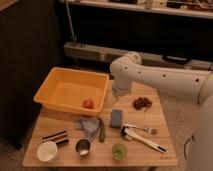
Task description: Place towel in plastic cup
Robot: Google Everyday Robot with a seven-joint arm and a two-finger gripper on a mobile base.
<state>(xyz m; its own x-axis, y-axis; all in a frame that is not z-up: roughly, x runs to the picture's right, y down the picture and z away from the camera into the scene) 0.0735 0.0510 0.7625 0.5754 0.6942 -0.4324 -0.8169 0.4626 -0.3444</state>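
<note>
A crumpled grey-blue towel (88,125) lies on the wooden table (55,120), left of centre. A small green plastic cup (119,150) stands upright near the front edge, to the right of the towel and in front of it. My white arm reaches in from the right and bends down at the back of the table. The gripper (116,95) hangs there beside the yellow bin's right wall, behind the towel and apart from it.
A yellow bin (52,82) with an orange fruit (88,104) fills the back left. A blue sponge (116,118), a green vegetable (102,130), grapes (142,103), a fork (141,129), a white-handled tool (146,141), a metal cup (82,147), a white cup (47,151) and dark sticks (55,136) crowd the table.
</note>
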